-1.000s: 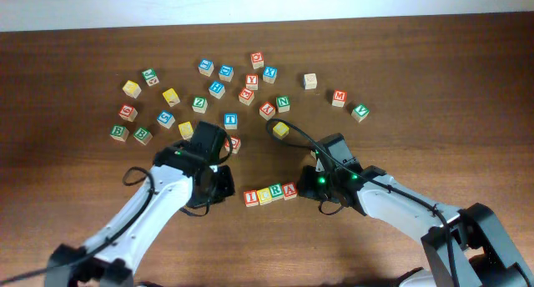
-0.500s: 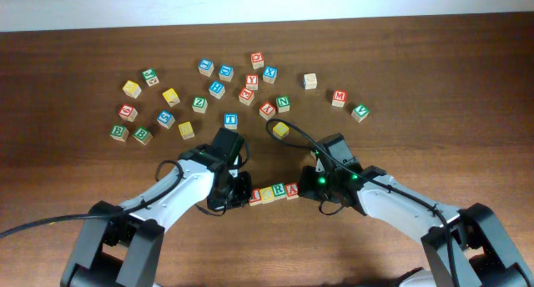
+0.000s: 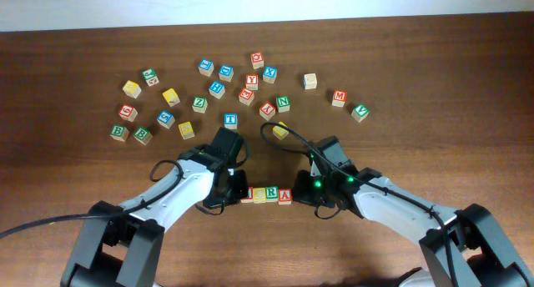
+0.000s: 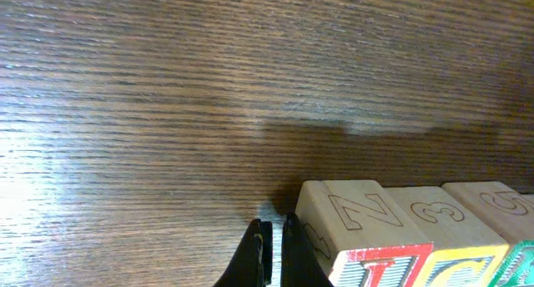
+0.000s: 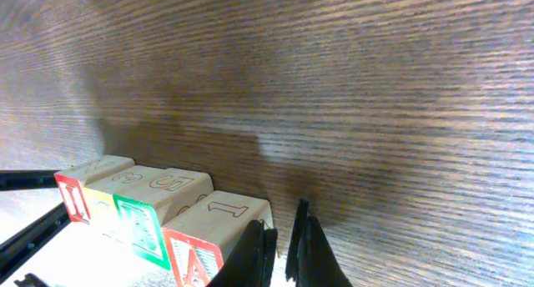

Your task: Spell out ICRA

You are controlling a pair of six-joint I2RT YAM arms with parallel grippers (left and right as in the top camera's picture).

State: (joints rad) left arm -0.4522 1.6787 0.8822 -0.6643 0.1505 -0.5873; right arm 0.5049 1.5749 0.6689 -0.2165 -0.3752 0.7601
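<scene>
Lining up red-yellow-green-red — ICRA cubes (image 3: 267, 194), apparently touching.

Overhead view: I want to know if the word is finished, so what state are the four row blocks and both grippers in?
I block, first in row, letter up.
C block, second, letter up.
R block, third, letter up.
A block, last, letter up.
left gripper, shut, at the I end.
right gripper, shut, at the A end.

I cube (image 3: 248, 195) red, C cube (image 3: 260, 193) yellow, R cube (image 3: 272, 193) green, A cube (image 3: 284, 195) red; table (image 3: 467, 153) dark woodgrain.
</scene>
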